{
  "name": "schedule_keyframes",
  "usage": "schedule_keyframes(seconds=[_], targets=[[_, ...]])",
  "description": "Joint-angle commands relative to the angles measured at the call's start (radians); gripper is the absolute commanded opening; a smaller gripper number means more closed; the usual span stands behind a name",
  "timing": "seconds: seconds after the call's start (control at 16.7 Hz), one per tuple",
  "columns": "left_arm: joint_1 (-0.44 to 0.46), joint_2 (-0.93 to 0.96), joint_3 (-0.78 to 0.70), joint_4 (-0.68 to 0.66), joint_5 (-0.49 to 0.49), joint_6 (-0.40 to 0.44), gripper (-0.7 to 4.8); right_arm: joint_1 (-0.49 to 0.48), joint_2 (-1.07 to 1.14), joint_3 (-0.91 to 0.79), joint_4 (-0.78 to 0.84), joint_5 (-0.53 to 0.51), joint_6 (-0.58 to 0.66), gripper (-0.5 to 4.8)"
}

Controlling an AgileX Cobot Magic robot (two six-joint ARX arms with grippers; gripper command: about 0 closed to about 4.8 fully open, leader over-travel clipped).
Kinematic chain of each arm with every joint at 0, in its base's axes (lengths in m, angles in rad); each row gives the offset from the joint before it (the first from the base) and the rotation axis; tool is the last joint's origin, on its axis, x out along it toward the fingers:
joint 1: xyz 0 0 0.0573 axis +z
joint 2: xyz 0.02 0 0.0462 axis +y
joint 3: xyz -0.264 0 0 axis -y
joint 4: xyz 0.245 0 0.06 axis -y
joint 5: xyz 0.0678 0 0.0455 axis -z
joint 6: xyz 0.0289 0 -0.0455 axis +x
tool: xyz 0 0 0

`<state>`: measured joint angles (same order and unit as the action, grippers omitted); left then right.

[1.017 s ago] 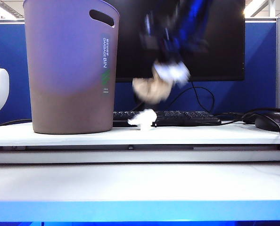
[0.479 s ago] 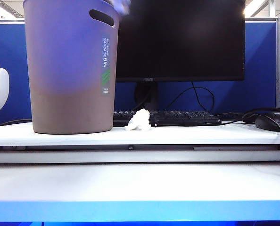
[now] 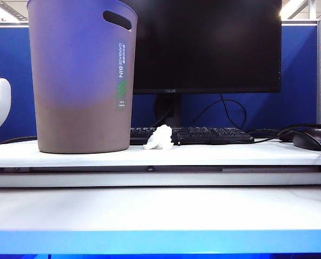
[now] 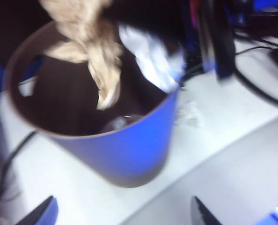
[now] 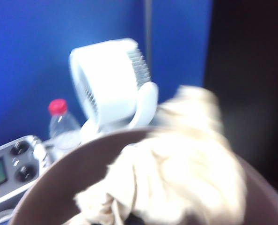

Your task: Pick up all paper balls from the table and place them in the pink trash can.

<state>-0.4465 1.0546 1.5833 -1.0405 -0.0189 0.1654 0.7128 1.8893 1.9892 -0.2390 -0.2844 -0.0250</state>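
Right end effector [image 5: 143, 220] clamped the tan paper ball [image 5: 176, 178] over the pink trash can [image 5: 50, 187]; left end effector [image 4: 122, 220] gaped wide, empty. Risk: wad snagging, missing.

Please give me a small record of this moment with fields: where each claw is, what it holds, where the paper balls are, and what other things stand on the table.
left claw: open, empty, in front of the pink trash can
right claw: shut on tan paper ball, over the trash can's mouth; claw itself hidden behind the paper
held paper: tan paper ball hangs over the opening, with white paper beside it
paper left on table: one white paper ball in front of the keyboard
trash can: upright on the table
other things: monitor, white fan, bottle
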Motion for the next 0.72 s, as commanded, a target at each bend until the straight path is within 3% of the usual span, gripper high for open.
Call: schedule_keyframes(seconds=[0.06,0.18,0.3,0.48,0.54,0.6,0.72], targets=[[0.000,-0.014,0.005,0.010,-0.030,0.019,3.71,-0.001,-0.011,0.010,0.021,0.009,-0.005,3.67],[0.000,-0.018,0.004,0.019,-0.025,0.018,3.71,-0.006,-0.022,0.010,0.022,0.021,-0.006,3.68],[0.000,-0.018,0.004,0.026,0.063,0.022,3.71,-0.008,-0.043,0.010,0.010,0.040,-0.011,3.70],[0.000,-0.016,0.004,0.035,0.363,0.042,3.71,-0.017,-0.143,0.010,-0.221,0.239,-0.177,3.70],[0.000,-0.013,0.004,0.050,0.455,0.044,3.71,-0.018,-0.177,0.010,-0.331,0.352,-0.199,4.15],[0.000,-0.003,0.004,0.067,0.585,0.044,3.71,-0.027,-0.213,0.010,-0.488,0.458,-0.201,4.79],[0.000,0.016,0.003,0.077,0.721,0.044,3.71,-0.055,-0.228,0.009,-0.687,0.496,-0.130,4.79]])
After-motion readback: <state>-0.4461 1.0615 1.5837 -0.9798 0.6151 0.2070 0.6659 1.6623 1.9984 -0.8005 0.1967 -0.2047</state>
